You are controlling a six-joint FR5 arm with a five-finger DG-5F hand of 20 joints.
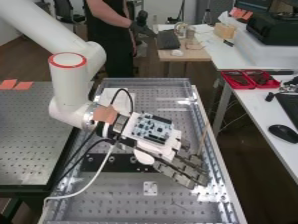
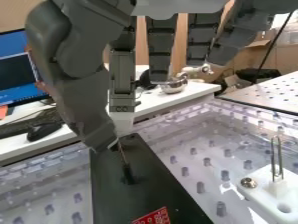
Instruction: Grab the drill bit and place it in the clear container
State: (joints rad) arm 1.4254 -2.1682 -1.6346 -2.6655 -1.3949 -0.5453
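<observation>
In the high view the hand hangs low over the right part of the perforated bench, its fingers slanting towards the right edge. The wrist view has the hand above a long black plate, with the thumb tip against one fingertip. Between those tips is the thin drill bit, slanting down to a small dark spot on the plate. Its upper end is hidden by the thumb. The other fingers hang apart from it. Which thing is the clear container, I cannot tell.
A white block with an upright metal loop stands beside the black plate. The bench has a raised rail along its right side. Beyond lies a white table with red trays and a mouse.
</observation>
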